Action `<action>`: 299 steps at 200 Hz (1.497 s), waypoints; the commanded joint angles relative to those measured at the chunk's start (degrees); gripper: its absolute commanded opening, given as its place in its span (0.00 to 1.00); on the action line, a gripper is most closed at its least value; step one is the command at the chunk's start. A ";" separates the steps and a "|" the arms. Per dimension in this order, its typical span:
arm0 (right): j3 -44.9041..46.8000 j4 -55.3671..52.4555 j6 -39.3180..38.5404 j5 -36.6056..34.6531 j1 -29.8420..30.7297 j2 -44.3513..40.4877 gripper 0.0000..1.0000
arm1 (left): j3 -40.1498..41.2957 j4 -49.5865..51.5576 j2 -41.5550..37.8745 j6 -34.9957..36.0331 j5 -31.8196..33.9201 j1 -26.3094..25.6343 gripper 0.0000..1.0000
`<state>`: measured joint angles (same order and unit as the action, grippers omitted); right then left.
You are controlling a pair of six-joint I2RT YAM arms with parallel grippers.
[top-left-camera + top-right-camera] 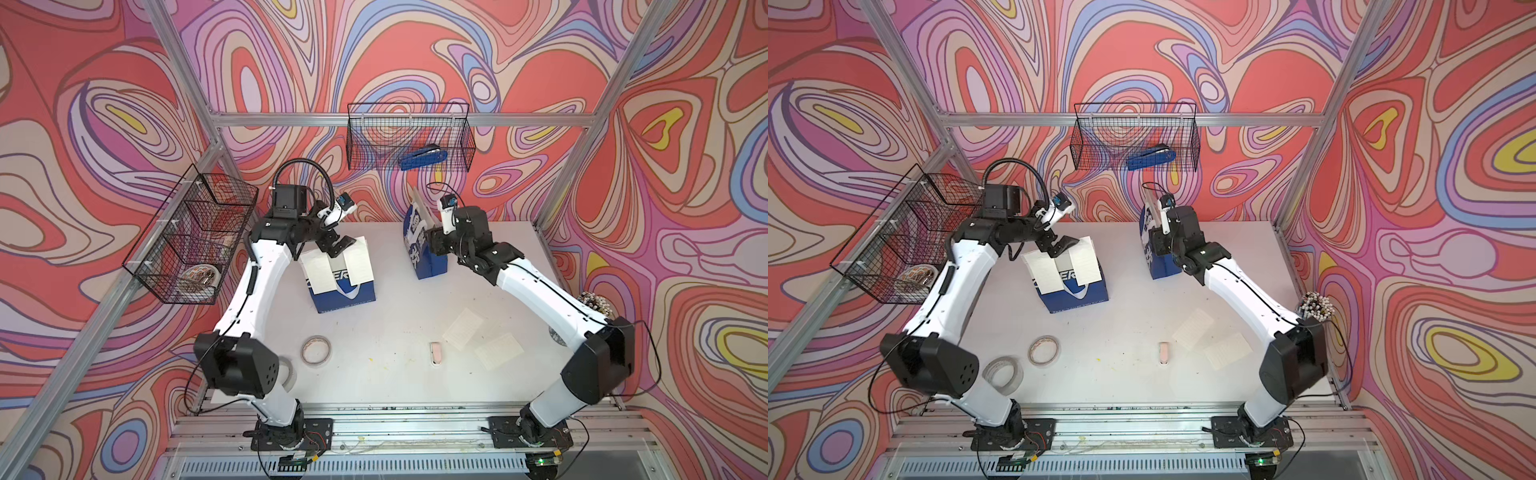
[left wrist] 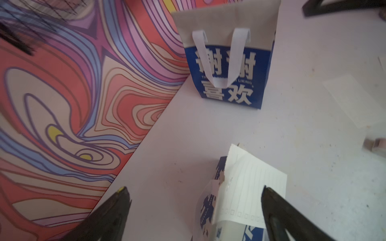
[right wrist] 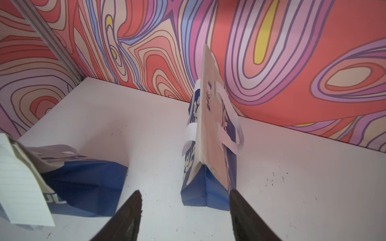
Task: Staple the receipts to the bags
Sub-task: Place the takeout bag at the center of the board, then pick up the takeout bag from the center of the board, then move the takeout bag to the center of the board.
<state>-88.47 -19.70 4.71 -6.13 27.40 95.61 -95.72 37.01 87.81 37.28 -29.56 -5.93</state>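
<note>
The left gripper point(image 2: 194, 189), released, hovers over the lettered bag point(image 1: 345, 291) bearing two receipts point(image 1: 319, 270) toward the table's point(image 1: 395, 374) rear-left corner, while the right gripper point(image 3: 185, 191), also released, sits just beside the Chinese-character bag point(image 1: 428, 262) near the rear edge.

Left fingers point(image 2: 113, 212) spread wide; right fingers point(image 3: 127, 215) parted, apparently empty

Bench note: white table point(image 1: 374, 374), surface stained. Two tape rolls near its front left, one point(image 1: 316, 350) lying flat, the other point(image 1: 1003, 376) just beside it. Wire basket point(image 1: 166, 232) on the left frame holds a patterned roll point(image 1: 199, 277). Second wire basket point(image 1: 374, 141) hangs on the back rail. Pen bundle point(image 1: 595, 302) at the right edge.
</note>
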 commanded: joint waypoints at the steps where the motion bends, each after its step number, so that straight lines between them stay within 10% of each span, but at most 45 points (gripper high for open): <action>1: -4.08 1.20 -0.34 1.14 -1.70 4.48 0.64 | 9.04 -12.94 -8.70 -15.57 -0.76 0.22 1.00; 80: -11.97 0.35 -5.43 -0.46 -3.07 14.86 0.29 | 18.79 -1.98 -20.28 -23.91 5.41 0.23 1.00; 109: -10.33 -0.79 -9.59 1.10 -3.14 13.18 0.14 | 22.78 -5.24 -23.64 -16.42 12.02 0.22 1.00; 148: -2.82 0.09 -14.93 4.29 -4.81 3.27 0.00 | 8.19 8.07 -11.42 -0.55 15.45 0.38 1.00; 179: 1.31 -0.16 -15.97 14.66 -9.50 -2.57 0.00 | -5.88 22.70 1.44 12.26 11.76 1.16 0.78; 244: 0.79 -3.49 -18.22 15.01 -10.00 -9.12 0.00 | -18.60 35.41 13.81 17.56 4.21 1.19 0.74; 299: 1.64 -4.17 -17.79 18.56 -10.00 -13.64 0.00 | -24.56 38.83 19.97 20.10 -1.23 1.19 0.03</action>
<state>-86.17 -28.10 -13.08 8.84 17.30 85.73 -116.51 69.97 104.99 53.54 -25.74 -4.93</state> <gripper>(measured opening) 0.053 0.249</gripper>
